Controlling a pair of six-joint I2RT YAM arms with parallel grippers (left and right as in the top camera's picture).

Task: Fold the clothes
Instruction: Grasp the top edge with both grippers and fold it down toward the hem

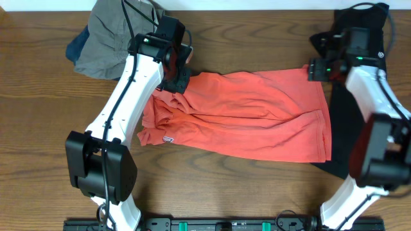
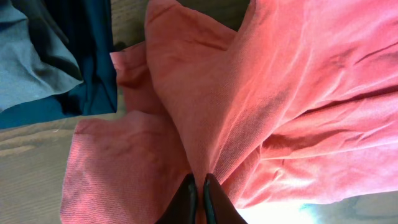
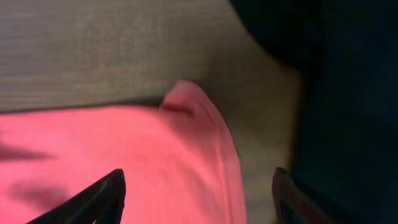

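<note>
Pinching a ridge of the shirt (image 1: 257,115) is the left gripper (image 2: 199,186); the right gripper (image 3: 196,190) hangs spread over its corner. It lies rumpled on the table (image 1: 38,160), folding barely begun; grey pile (image 1: 106,38) waits.

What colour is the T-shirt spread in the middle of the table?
The T-shirt is coral red; the overhead view shows it best.

Left fingers (image 2: 186,202) together, right fingers (image 3: 102,196) apart.
</note>
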